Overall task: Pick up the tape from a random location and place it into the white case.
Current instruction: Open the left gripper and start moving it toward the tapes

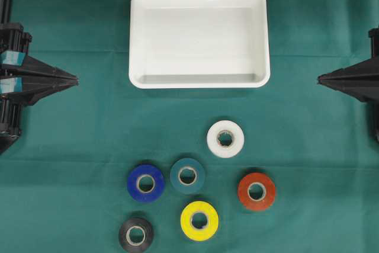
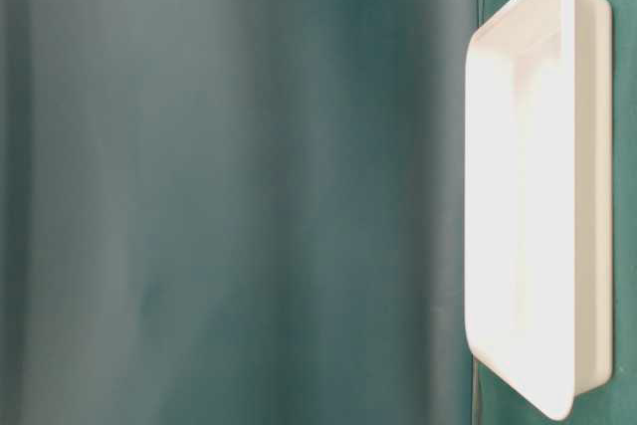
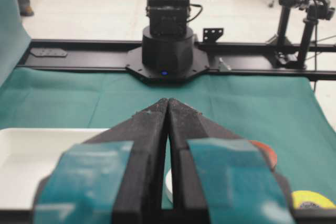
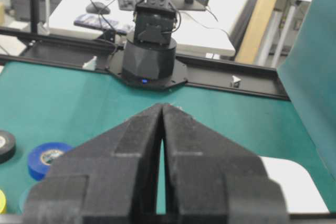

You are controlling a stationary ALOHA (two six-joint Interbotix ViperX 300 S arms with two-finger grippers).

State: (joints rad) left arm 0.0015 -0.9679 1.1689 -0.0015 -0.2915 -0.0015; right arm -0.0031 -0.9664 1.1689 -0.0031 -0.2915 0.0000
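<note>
The white case [image 1: 137, 39] lies empty at the top centre of the green cloth; it also shows in the side view as white case [image 2: 587, 196]. Below it lie several tape rolls: white [image 1: 225, 128], teal [image 1: 188, 165], blue [image 1: 145, 173], red [image 1: 256, 181], yellow [image 1: 199, 211], black [image 1: 136, 226]. My left gripper [image 1: 76, 79] rests at the left edge, shut and empty, fingertips touching [image 3: 168, 101]. My right gripper [image 1: 320, 77] rests at the right edge, also shut and empty [image 4: 163, 106]. Both stand far from the rolls.
The opposite arm's base [image 3: 167, 45] stands across the cloth in the left wrist view, and the other base [image 4: 149, 51] in the right wrist view. A black rail [image 3: 79, 59] borders the table. Green cloth covers the whole surface.
</note>
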